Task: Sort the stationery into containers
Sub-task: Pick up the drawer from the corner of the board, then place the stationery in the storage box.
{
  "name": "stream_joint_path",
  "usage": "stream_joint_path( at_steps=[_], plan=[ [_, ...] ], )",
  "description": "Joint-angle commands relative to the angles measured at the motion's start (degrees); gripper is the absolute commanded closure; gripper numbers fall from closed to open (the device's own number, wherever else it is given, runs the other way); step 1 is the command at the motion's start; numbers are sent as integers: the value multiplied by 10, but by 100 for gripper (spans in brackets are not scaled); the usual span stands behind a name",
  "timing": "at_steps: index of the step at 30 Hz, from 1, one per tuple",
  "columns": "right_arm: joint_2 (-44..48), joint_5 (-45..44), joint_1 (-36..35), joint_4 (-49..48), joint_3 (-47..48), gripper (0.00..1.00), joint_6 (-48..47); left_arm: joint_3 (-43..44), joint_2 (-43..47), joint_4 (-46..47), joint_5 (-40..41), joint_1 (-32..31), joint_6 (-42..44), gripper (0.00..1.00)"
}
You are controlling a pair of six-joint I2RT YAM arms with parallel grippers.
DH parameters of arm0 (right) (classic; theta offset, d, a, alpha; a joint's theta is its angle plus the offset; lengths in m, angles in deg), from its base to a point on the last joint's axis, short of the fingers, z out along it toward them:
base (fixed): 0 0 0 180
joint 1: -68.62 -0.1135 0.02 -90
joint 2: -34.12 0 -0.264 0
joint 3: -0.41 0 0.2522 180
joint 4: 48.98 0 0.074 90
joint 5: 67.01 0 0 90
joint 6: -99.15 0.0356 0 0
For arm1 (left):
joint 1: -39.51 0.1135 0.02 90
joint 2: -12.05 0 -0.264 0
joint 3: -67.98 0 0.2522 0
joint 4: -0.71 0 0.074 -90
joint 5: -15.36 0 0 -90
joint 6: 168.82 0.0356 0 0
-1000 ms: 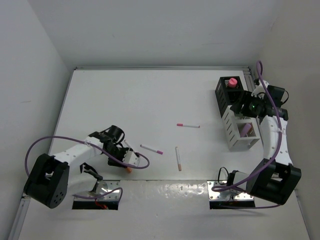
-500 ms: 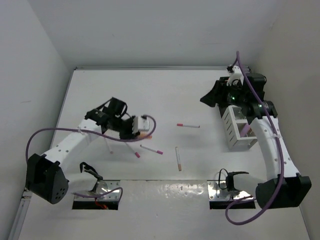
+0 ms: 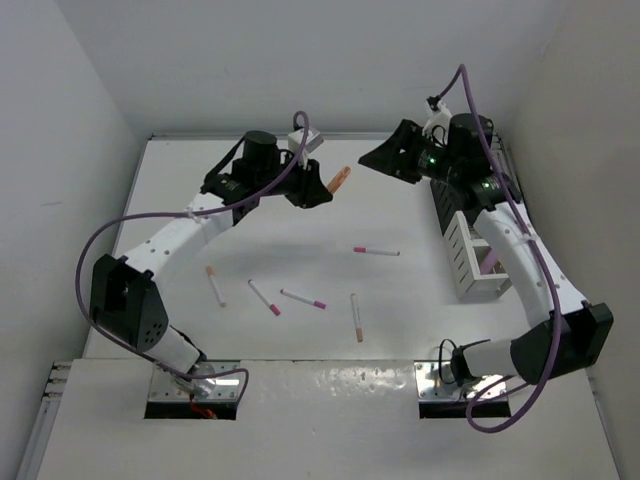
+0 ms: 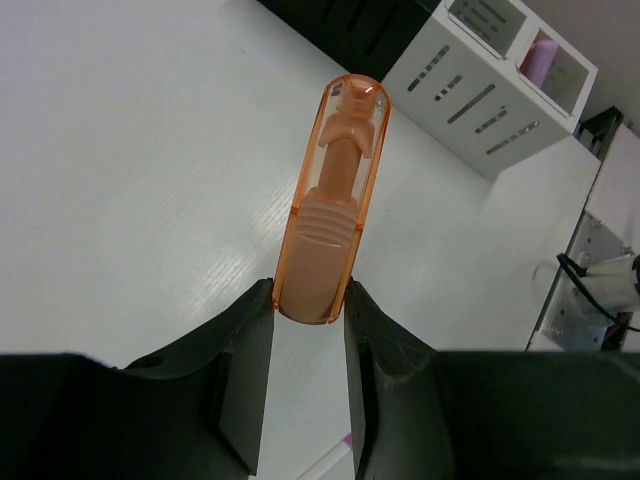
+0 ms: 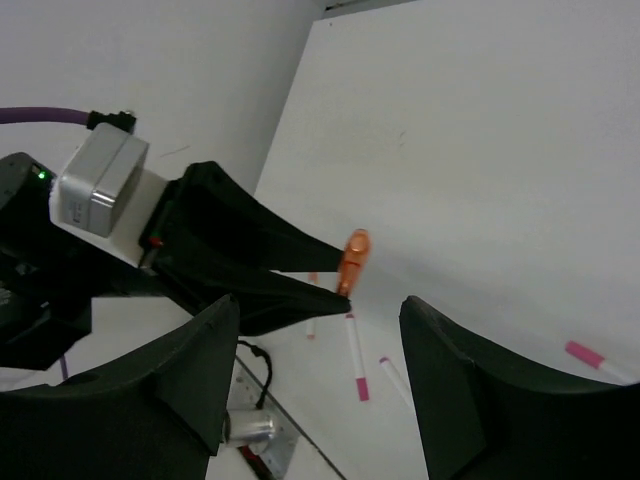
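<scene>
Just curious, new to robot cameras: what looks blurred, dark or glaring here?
Left wrist view: the translucent orange chunky piece is crisp, the black jaws holding it featureless. Right wrist view: its own jaws are dark silhouettes. Top view: glare on the shiny metal strip along the bottom.

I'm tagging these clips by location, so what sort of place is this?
Probably a robotics lab test bench, not a home or office: a white table boxed in by plain white walls, two robot arms bolted to metal plates at its near edge, and pens scattered as practice items.
</scene>
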Motion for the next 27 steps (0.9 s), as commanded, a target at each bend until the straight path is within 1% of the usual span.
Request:
stream_joint_path(
  at_steps=[1, 4, 10, 11, 14, 15, 16, 18, 20, 21, 22, 24, 25, 26, 27],
  plan=[
    [-22, -12, -17, -45, 32, 35, 67, 44, -17, 33, 16, -18, -74, 100],
    [-38, -19, -32, -46, 39, 35, 75, 49, -19, 32, 28, -24, -70, 100],
    [-60, -60, -64, -25, 41, 37, 53, 54, -15, 28, 31, -29, -60, 100],
    [-62, -68, -70, -22, 42, 38, 42, 58, -14, 28, 29, -31, -60, 100],
    [-74, -72, -79, -26, 46, 41, 46, 66, -14, 30, 28, -34, -60, 100],
    [-81, -72, -81, -29, 47, 48, 46, 66, -14, 30, 26, -35, -62, 100],
    [-85, -70, -83, -31, 52, 52, 47, 66, -15, 32, 24, -36, -62, 100],
    [-88, -72, -83, -32, 54, 61, 47, 69, -16, 36, 19, -39, -63, 100],
    [-95, -74, -83, -33, 57, 67, 43, 70, -17, 39, 9, -41, -64, 100],
    [-97, -75, -83, -32, 57, 76, 41, 70, -16, 43, 2, -42, -63, 100],
    [-100, -74, -83, -33, 58, 79, 34, 70, -16, 44, -2, -43, -61, 100],
    [-99, -79, -83, -32, 57, 83, 23, 68, -12, 48, -10, -47, -54, 100],
    [-98, -84, -82, -31, 55, 91, 14, 67, -10, 48, -11, -49, -51, 100],
    [-93, -86, -82, -29, 54, 95, 6, 65, -9, 47, -12, -53, -48, 100],
    [-90, -87, -83, -29, 53, 98, -1, 63, -6, 46, -15, -53, -46, 96]
  ],
)
